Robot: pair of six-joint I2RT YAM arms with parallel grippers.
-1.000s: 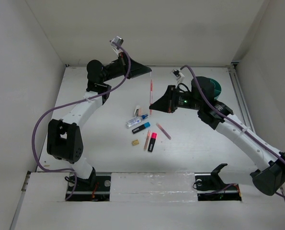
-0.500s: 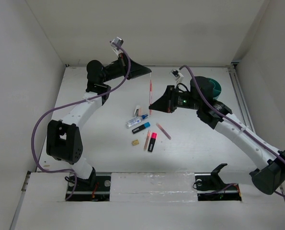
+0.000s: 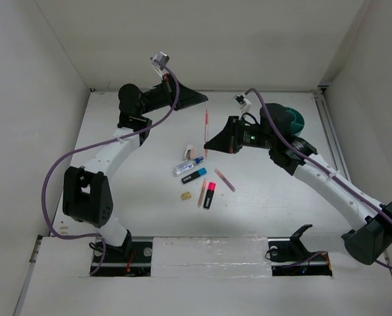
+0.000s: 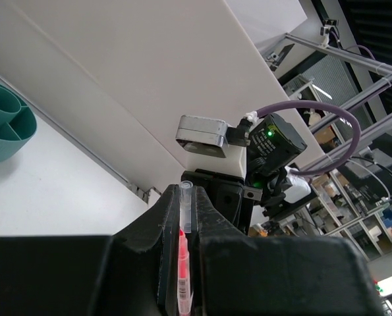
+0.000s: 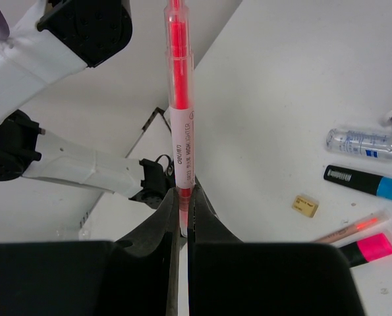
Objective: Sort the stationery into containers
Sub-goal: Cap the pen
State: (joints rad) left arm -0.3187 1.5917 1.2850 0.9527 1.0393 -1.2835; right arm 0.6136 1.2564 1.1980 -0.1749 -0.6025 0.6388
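Observation:
A thin pink pen (image 3: 207, 125) hangs above the table, held at both ends. My left gripper (image 3: 207, 101) is shut on its clear-capped far end, and the pen (image 4: 182, 263) runs between the jaws. My right gripper (image 3: 208, 145) is shut on the near end of the pen (image 5: 181, 99). The teal cup (image 3: 297, 119) with inner dividers stands at the back right, partly hidden by the right arm; the teal cup (image 4: 4, 128) also shows in the left wrist view. More stationery lies on the table below: a white eraser (image 3: 188, 151), a clear tube (image 3: 188, 165), a blue-capped highlighter (image 3: 194, 175), a pink-capped highlighter (image 3: 209, 195), a tan block (image 3: 186, 195) and two pink pens (image 3: 224, 180).
White walls close the table in at the back, left and right. A purple cable (image 3: 57, 171) loops out from the left arm. The right arm's upper links (image 3: 327, 184) cross the table's right half in front of the cup.
The right arm has edged slightly left with its end of the pen. Both grippers have kept their hold.

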